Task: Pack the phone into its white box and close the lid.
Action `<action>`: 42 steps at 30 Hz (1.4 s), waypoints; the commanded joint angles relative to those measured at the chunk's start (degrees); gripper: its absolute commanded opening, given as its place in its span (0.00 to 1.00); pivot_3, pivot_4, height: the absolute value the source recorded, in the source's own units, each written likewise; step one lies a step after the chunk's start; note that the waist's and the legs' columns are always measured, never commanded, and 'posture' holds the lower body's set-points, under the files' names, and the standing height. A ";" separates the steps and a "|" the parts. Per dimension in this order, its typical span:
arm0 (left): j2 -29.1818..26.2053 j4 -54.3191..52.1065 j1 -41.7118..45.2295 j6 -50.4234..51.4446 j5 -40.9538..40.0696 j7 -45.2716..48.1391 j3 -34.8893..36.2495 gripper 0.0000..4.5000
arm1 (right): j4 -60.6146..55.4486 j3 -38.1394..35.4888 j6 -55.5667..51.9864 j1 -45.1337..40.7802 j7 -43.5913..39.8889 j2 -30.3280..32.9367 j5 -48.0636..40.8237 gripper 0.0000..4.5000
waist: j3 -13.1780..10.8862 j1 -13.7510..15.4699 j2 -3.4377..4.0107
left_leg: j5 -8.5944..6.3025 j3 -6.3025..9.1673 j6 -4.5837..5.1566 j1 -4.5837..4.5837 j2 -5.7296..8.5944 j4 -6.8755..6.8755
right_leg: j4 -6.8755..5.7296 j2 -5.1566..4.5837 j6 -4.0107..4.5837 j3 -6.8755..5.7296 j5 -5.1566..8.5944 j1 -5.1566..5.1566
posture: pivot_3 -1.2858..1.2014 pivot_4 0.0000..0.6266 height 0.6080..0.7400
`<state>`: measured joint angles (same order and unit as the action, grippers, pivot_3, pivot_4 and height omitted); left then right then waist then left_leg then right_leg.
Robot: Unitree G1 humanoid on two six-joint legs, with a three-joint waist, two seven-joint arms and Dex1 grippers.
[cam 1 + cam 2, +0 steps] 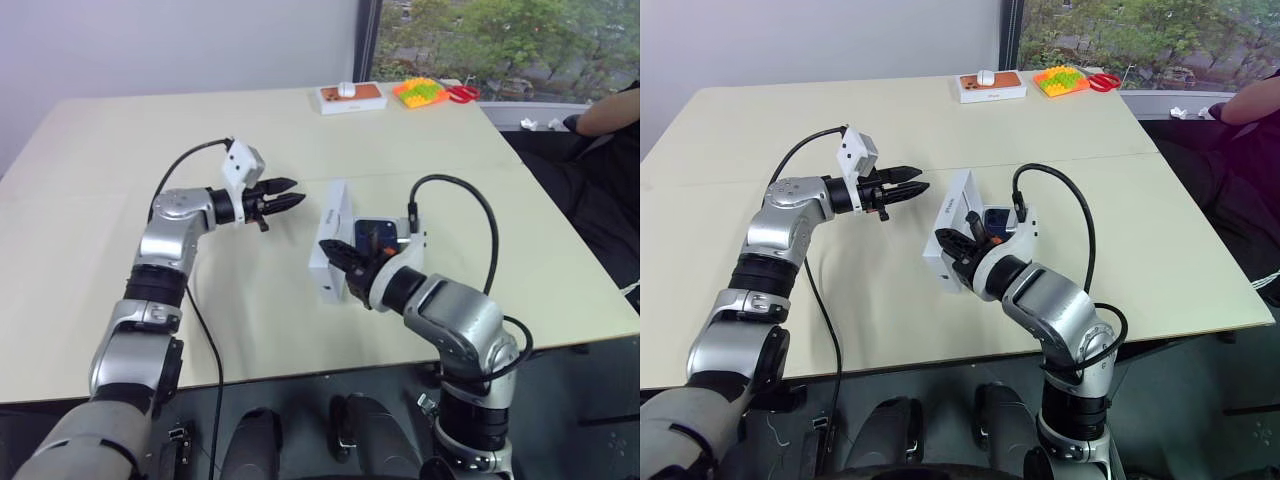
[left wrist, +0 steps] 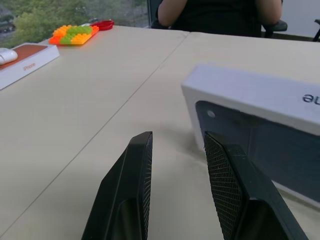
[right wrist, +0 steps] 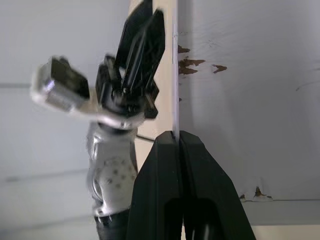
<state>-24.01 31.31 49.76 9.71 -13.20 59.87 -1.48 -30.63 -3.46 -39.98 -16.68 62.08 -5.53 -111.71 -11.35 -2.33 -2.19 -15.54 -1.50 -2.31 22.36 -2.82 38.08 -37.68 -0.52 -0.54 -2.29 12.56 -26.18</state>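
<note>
The lid (image 1: 335, 225) stands tilted up on its long edge at the middle of the table. Its printed dark blue face (image 2: 260, 135) is turned toward my left gripper. My right gripper (image 1: 338, 256) is shut on the lid's thin wall, seen pinched between its fingertips (image 3: 165, 142), with the plain white inside (image 3: 240, 100) beside them. Just behind the lid lies the dark blue phone (image 1: 376, 234), partly covered by my right wrist. The white box is partly hidden behind the lid and arm. My left gripper (image 1: 292, 195) hovers open and empty a short way left of the lid.
At the table's far edge sit a white box with an orange top (image 1: 352, 97), an orange and green brick toy (image 1: 420, 90) and red scissors (image 1: 463, 93). A person (image 1: 610, 115) sits at the far right. The table's front edge (image 1: 300, 378) is close.
</note>
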 commanded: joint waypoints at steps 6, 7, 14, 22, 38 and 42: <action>0.44 -3.17 -0.17 0.61 -0.31 1.27 -0.80 0.38 | 0.23 0.24 1.34 -0.67 -1.67 1.91 -1.29 0.31 | 0.00 -0.03 0.00 | 0.00 0.00 0.01 0.05 -0.02 -0.05 | 0.10 -0.01 -0.01 0.00 0.01 -0.02 | 0.52 0.24 1.00; 0.44 -3.56 -0.38 1.05 -0.40 1.62 -1.00 0.38 | 0.52 -0.04 1.20 -0.88 -1.77 2.52 -1.29 0.42 | 0.00 -0.02 0.00 | 0.00 0.00 0.01 0.05 -0.02 -0.05 | 0.11 -0.01 -0.01 0.00 0.01 -0.03 | 0.52 0.24 1.00; -0.14 -6.82 -2.70 3.11 -0.58 4.42 -2.62 0.38 | 5.59 -6.74 -2.36 -7.35 -6.67 14.76 -1.29 0.99 | -0.01 0.01 0.01 | 0.00 -0.02 0.01 0.04 0.01 -0.05 | 0.11 -0.01 -0.01 0.01 0.00 0.00 | 0.52 0.24 1.00; -3.37 -4.63 -2.44 3.81 -0.39 1.93 0.99 0.38 | 8.32 0.42 -16.71 -12.74 -19.62 41.18 3.30 0.99 | -0.01 0.12 0.02 | -0.09 -0.07 0.15 0.05 0.01 -0.13 | 0.21 0.01 -0.03 0.06 0.01 -0.05 | 0.52 0.24 1.00; -12.89 -2.61 -5.85 3.37 5.33 7.56 -3.42 0.38 | 12.84 13.50 -23.55 -23.52 -29.47 42.11 14.55 0.99 | -0.01 1.28 0.01 | -0.13 -0.17 0.23 0.17 0.00 -0.09 | 0.36 -0.03 -0.08 0.09 -0.02 -0.14 | 0.52 0.24 1.00; -12.19 -4.43 -6.67 4.54 5.04 7.81 -4.14 0.38 | 16.03 15.32 -24.44 -26.64 -28.33 38.90 15.47 0.99 | -0.01 1.70 0.01 | -0.15 -0.14 0.25 0.26 -0.03 -0.08 | 0.36 -0.04 -0.07 0.07 -0.02 -0.20 | 0.52 0.24 1.00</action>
<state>-36.02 29.69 42.82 14.25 -7.99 67.40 -5.63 -14.76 11.96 -64.14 -41.13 33.41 34.33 -96.69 -11.36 -0.63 -2.18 -15.68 -1.65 -2.06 22.61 -2.86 38.00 -37.32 -0.57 -0.61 -2.22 12.54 -26.38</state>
